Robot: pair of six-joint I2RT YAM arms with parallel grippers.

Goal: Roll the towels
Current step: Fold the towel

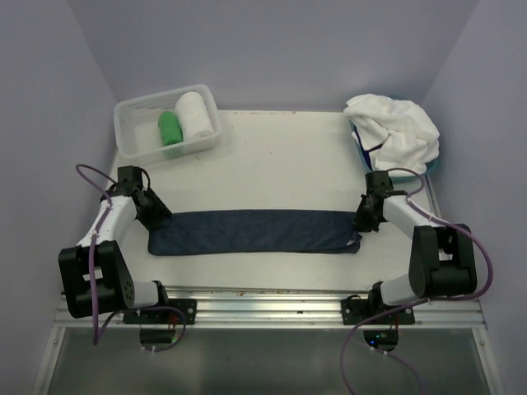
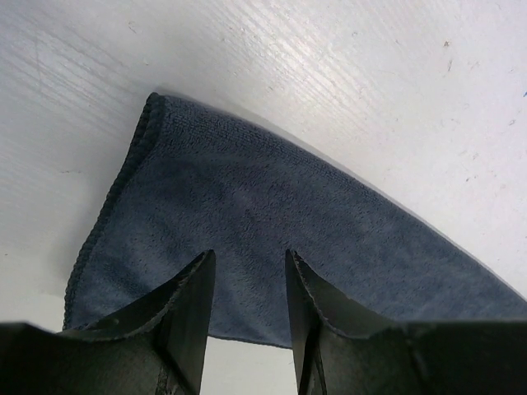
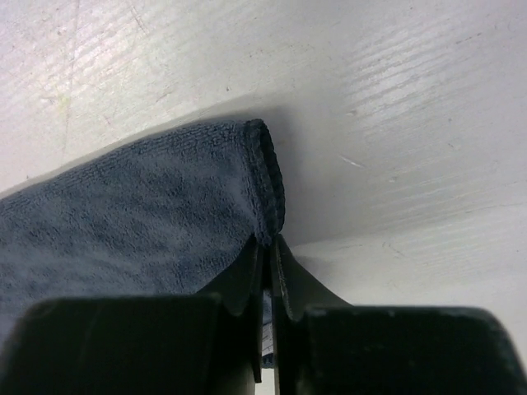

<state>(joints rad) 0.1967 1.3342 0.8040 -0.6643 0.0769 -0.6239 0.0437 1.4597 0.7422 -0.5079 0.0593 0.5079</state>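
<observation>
While the navy towel (image 1: 251, 233) lies flat in a long strip across the table (image 1: 272, 156), the right gripper (image 3: 268, 243) pinches the hem at its right end, fingers almost together. The left gripper (image 2: 249, 259) hangs over the left end, fingers partly apart, holding nothing.
</observation>
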